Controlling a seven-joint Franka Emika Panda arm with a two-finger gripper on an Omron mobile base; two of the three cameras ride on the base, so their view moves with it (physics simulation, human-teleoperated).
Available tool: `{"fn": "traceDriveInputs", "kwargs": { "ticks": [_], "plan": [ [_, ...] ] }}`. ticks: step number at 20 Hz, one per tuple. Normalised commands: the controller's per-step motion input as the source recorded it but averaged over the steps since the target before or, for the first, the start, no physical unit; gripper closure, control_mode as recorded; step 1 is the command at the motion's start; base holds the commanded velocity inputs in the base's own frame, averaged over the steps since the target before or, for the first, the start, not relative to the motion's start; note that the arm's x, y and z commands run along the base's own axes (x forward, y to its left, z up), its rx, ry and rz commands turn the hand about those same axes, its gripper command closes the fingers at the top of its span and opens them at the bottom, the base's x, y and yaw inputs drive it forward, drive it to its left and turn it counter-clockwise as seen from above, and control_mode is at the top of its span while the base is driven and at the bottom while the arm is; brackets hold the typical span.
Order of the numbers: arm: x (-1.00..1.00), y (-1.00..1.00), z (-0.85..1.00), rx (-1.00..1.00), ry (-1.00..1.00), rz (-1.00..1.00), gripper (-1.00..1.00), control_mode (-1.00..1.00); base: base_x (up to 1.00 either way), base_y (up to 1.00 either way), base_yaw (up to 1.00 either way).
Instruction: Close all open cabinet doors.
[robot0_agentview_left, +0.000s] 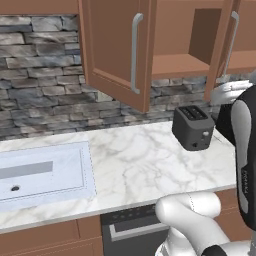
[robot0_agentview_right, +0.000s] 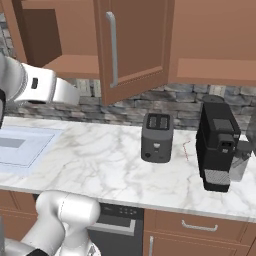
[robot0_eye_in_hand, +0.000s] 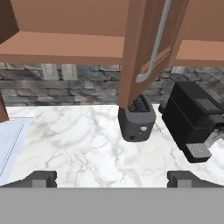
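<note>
Two tall reddish-brown cabinet doors of one wall cabinet stand open. The left door (robot0_agentview_left: 112, 50) swings out over the counter with its silver bar handle (robot0_agentview_left: 135, 52) facing me. The right door (robot0_agentview_left: 223, 47) also stands out, seen almost edge-on. In the right base view that right door (robot0_agentview_right: 135, 45) juts forward with its handle (robot0_agentview_right: 113, 49). The hand view looks at it nearly edge-on (robot0_eye_in_hand: 139, 52), above the toaster. My gripper (robot0_eye_in_hand: 113, 180) is open, well short of the door, nothing between its fingertips (robot0_eye_in_hand: 41, 178). The cabinet's shelf (robot0_agentview_left: 179, 64) is bare.
A dark toaster (robot0_agentview_right: 157, 136) stands on the marble counter (robot0_agentview_right: 100, 160) below the right door. A black coffee machine (robot0_agentview_right: 218, 145) is to its right. The sink (robot0_agentview_left: 40, 172) lies at the left. Stone backsplash runs behind. My arm (robot0_agentview_right: 37, 85) reaches in from the left.
</note>
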Motion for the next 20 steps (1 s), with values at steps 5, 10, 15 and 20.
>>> {"fn": "traceDriveInputs", "kwargs": {
  "ticks": [5,10,15,20],
  "plan": [
    [-0.44,0.0,0.27,0.03,-0.11,0.07,-1.0,-1.0,0.0,0.0,0.0],
    [-0.1,0.11,0.15,0.01,-0.06,0.03,-1.0,-1.0,0.0,0.0,0.0],
    [0.05,0.54,0.01,0.0,-0.16,-0.01,-1.0,-1.0,0.0,0.0,0.0],
    [0.22,0.56,-0.02,0.0,-0.25,-0.05,-1.0,-1.0,0.0,0.0,0.0]
  ]
}}
